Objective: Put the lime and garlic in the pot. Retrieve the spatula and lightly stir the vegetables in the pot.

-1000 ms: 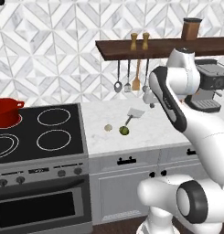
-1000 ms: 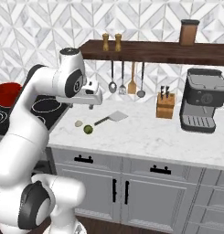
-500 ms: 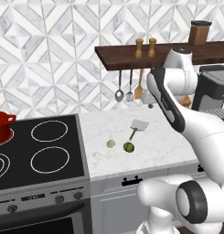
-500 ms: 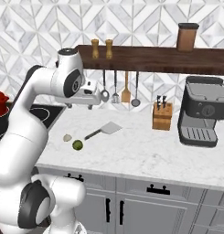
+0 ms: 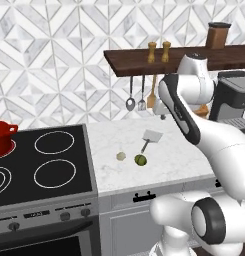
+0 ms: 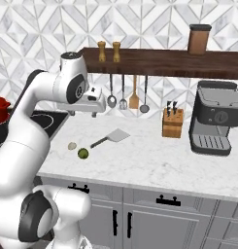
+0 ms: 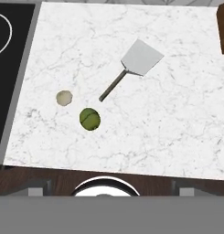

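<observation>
Marble counter (image 5: 174,155) beside the black stove (image 5: 39,165) carries everything the task needs but the pot, and none of it looks started: the red pot (image 5: 1,140) stands on a far burner, well apart from the rest. On the counter the spatula (image 7: 131,66) lies flat, with the lime (image 7: 89,119) and garlic (image 7: 64,98) just beside each other near its handle. High above them the gripper (image 6: 84,113) hangs wide open and empty, so both vegetables and the stirring are left.

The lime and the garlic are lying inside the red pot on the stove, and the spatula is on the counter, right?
Not quite. The lime and garlic lie on the counter, side by side near the spatula, as the hand view shows. The red pot sits apart on the stove.
</observation>
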